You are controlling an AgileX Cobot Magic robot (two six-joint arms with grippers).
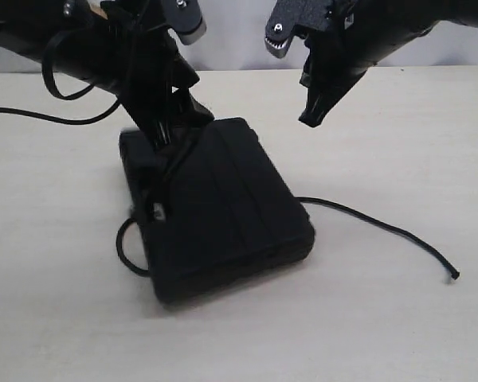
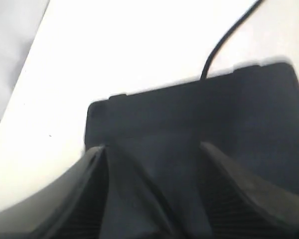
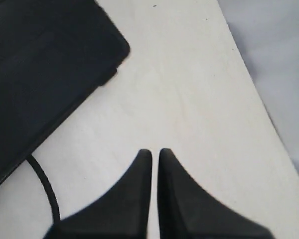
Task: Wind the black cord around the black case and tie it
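The black case lies flat in the middle of the table. It also shows in the left wrist view and the right wrist view. The black cord comes out from under the case's right side and trails right to a frayed end; a loop of it sticks out at the case's left edge. My left gripper is high over the case's far left part, open, its fingers spread above the lid. My right gripper hangs above the table beyond the case's far right corner, shut on nothing.
A thin robot cable hangs in the air from the left arm at the far left. The beige table's edge runs close to the right gripper, with a grey curtain or wall past it. Cord passes near the right fingers.
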